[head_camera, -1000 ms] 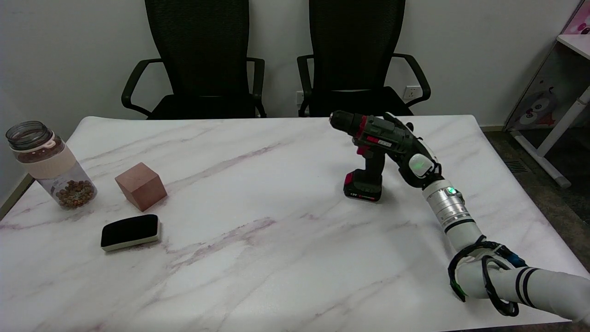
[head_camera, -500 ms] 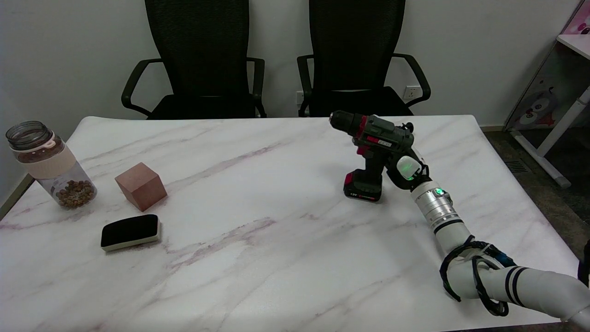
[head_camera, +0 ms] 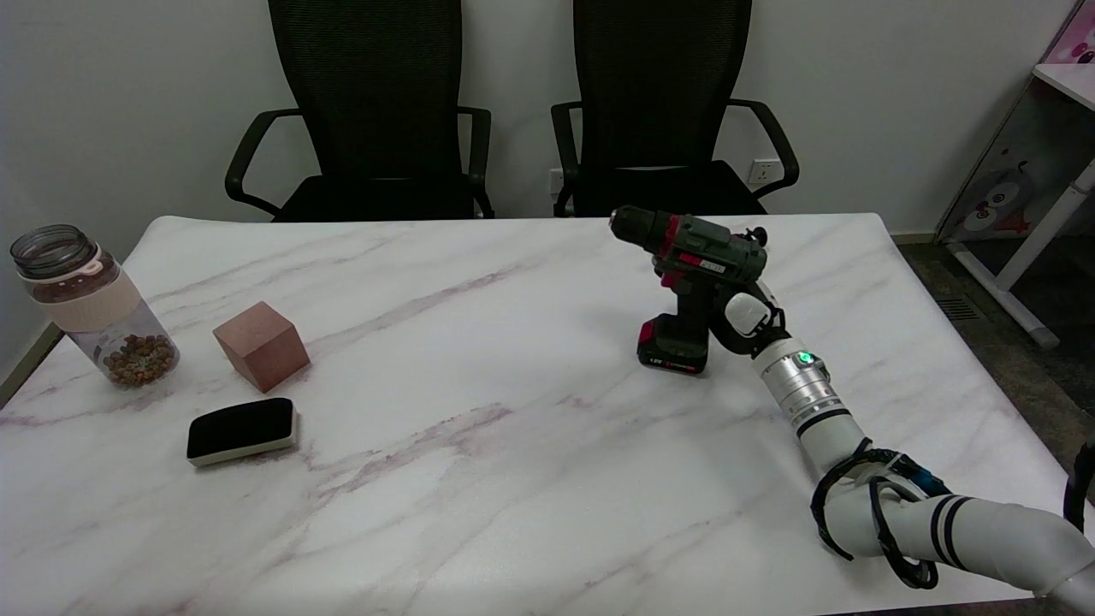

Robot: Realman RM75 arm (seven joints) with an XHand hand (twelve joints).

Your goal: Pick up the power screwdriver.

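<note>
The power screwdriver [head_camera: 695, 257], dark green and black with red trim and a red-and-black battery base, stands upright on the marble table [head_camera: 479, 411] at its right rear, chuck pointing left. My right hand [head_camera: 742, 315] sits right against the back of its handle, just under the motor body. Most of the hand's fingers are hidden behind the tool. A small dark knob [head_camera: 756, 233] shows above the body's rear end. Whether the fingers are closed around the handle cannot be made out.
On the left side of the table are a clear jar [head_camera: 90, 306] with brown bits, a reddish-brown cube [head_camera: 262, 344] and a black eraser block [head_camera: 242, 430]. Two black office chairs [head_camera: 659, 103] stand behind the far edge. A white desk [head_camera: 1056, 162] is at the right.
My right hand has moved to the left, from beside the tool's rear to against its handle. The screwdriver's top has shifted very slightly left, and its base stays on the table.
</note>
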